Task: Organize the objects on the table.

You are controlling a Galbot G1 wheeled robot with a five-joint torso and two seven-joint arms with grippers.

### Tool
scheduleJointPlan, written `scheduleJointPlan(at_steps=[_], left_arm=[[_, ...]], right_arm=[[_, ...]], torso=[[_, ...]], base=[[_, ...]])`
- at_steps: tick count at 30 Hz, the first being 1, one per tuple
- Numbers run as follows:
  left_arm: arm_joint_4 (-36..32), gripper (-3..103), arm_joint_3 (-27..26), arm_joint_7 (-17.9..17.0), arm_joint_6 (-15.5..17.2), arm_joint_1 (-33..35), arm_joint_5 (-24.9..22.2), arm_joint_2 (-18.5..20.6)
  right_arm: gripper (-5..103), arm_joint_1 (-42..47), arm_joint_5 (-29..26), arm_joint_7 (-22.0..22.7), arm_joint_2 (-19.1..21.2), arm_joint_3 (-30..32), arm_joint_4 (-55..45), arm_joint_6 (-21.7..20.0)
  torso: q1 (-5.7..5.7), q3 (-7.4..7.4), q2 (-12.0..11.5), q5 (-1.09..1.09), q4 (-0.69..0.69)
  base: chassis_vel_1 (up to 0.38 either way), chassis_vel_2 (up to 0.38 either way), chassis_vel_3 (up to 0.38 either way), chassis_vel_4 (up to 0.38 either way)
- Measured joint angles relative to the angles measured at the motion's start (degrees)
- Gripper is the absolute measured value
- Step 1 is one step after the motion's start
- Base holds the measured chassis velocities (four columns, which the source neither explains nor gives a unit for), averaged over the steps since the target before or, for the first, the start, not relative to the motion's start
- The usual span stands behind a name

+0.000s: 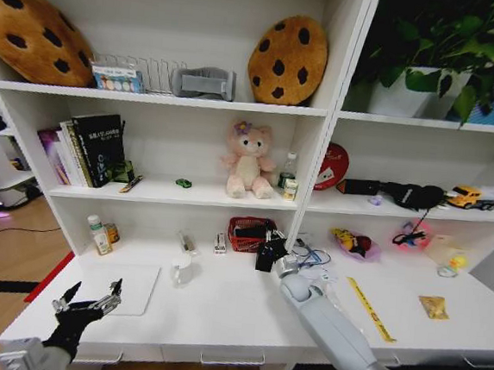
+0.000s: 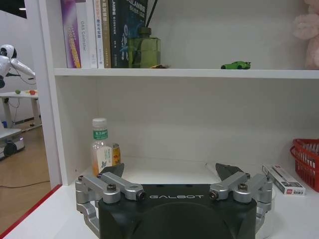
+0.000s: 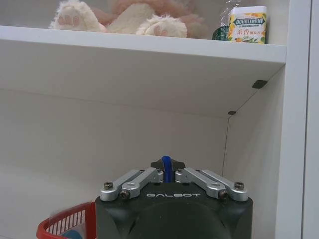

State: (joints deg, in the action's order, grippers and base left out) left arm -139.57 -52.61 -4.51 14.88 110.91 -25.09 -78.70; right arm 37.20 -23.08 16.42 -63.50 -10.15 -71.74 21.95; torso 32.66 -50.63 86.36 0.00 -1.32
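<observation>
The right gripper [image 3: 167, 172], reached out over the wide white desk [image 1: 219, 308] beside the red wire basket [image 1: 250, 234], is clamped on a slim blue pen [image 3: 166, 168] standing up between its fingertips. The left gripper [image 1: 89, 303] waits with fingers spread at the desk's front left corner, near the flat white board [image 1: 126, 285]. The step looks like carrying the pen to a resting place; next it needs releasing from this height.
</observation>
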Motion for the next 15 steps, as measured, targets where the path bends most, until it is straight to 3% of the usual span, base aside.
scheduleJointPlan(at_steps=[8,14,15], left_arm=[[0.00,100,0.00,0.00,0.01,0.00,0.00,0.00],[0.00,100,0.00,0.00,0.01,0.00,0.00,0.00],[0.00,100,0.00,0.00,0.01,0.00,0.00,0.00]], right_arm=[[3,0.35,0.84,0.14,-0.25,-0.20,-0.05,0.04],[27,0.95,1.07,0.02,-0.07,-0.28,-0.49,-0.10],[27,0.95,1.07,0.02,-0.07,-0.28,-0.49,-0.10]], torso=[[0.00,0.00,0.00,-0.01,-0.01],[0.00,0.00,0.00,0.00,-0.01],[0.00,0.00,0.00,0.00,-0.01]], base=[[0.000,0.000,0.000,0.000],[0.000,0.000,0.000,0.000],[0.000,0.000,0.000,0.000]])
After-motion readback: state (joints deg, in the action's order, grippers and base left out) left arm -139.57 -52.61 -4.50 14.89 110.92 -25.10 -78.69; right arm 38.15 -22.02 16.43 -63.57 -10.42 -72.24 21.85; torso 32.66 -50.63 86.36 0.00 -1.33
